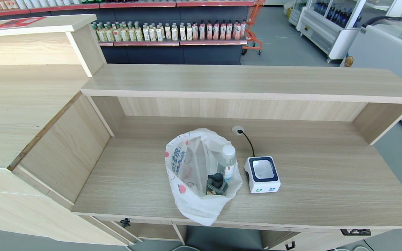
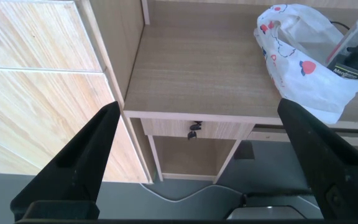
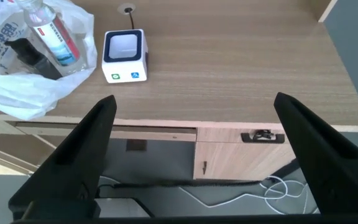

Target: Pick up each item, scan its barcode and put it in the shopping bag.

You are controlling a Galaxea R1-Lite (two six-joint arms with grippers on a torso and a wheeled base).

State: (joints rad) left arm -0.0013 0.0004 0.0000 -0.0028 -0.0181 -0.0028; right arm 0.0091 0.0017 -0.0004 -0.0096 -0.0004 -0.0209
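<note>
A white shopping bag with red prints stands open on the wooden counter. Inside it are a clear bottle with a white cap and a dark pump bottle. A white barcode scanner with a dark frame sits just right of the bag, its cable running to a hole at the back. My left gripper is open, held above and in front of the counter's left end, the bag beyond it. My right gripper is open in front of the counter edge, with the scanner and bag beyond it.
A raised shelf runs along the back of the counter, and a taller wooden cabinet walls its left side. Drawers with small keys sit under the front edge. Store shelves with bottles and freezers stand behind.
</note>
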